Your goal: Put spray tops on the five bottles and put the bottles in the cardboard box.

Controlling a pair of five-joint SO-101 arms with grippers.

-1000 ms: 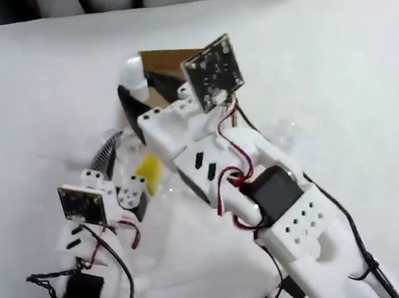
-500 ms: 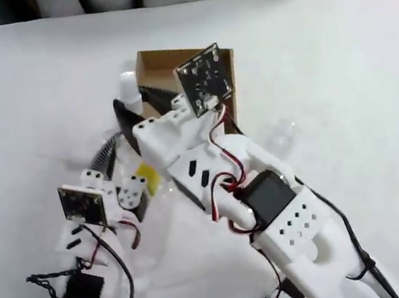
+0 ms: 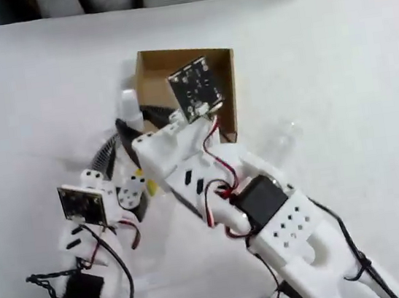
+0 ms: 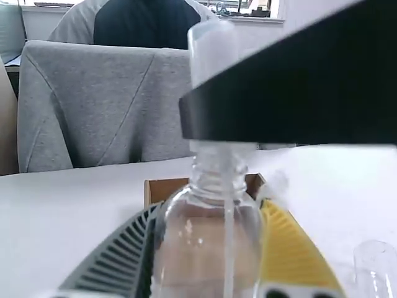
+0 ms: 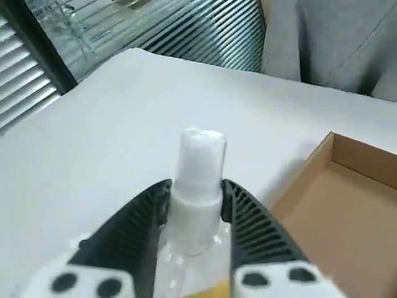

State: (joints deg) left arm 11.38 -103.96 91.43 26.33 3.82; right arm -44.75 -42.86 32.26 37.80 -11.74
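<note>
A clear bottle (image 4: 205,248) stands upright between the grey and yellow fingers of my left gripper (image 4: 208,217), which is shut on its body. On the bottle's neck sits a white spray top (image 5: 198,164), and the black fingers of my right gripper (image 5: 197,192) are shut on its collar. From above, the spray top (image 3: 129,103) is just left of the cardboard box (image 3: 211,66), with my right gripper (image 3: 135,121) around it and my left gripper (image 3: 124,166) below it. The cardboard box (image 5: 347,205) is open, and the part of its inside that shows holds nothing.
Another clear bottle (image 3: 286,134) without a top lies on the white table to the right of the right arm; that clear bottle (image 4: 375,261) also appears in the left wrist view. Grey chairs stand behind the table's far edge.
My right arm has swung left and toward the near side, uncovering the box. The spray top in its gripper has come down over the bottle. The left arm has not moved.
</note>
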